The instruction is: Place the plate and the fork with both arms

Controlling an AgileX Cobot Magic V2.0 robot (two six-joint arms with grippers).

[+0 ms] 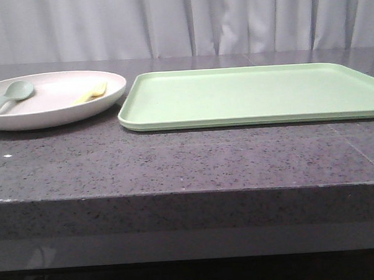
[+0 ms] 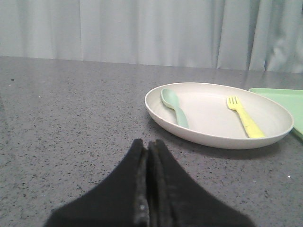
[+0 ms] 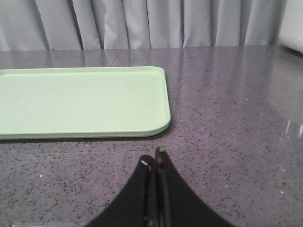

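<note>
The pale pinkish-cream plate rests on the dark stone table at the left in the front view; the left wrist view shows the same plate. A small pale-yellow fork lies inside it on the right side, and in the left wrist view the fork points its tines away from me. My left gripper is shut and empty, hovering over bare table short of the plate. My right gripper is shut and empty too, over bare table near the tray's corner. Neither gripper shows in the front view.
A grey-green spoon lies in the plate's left side, spoon. A flat rectangular light-green tray sits right of the plate, almost touching it, tray. The table's front edge runs across the front view. Grey curtains hang behind.
</note>
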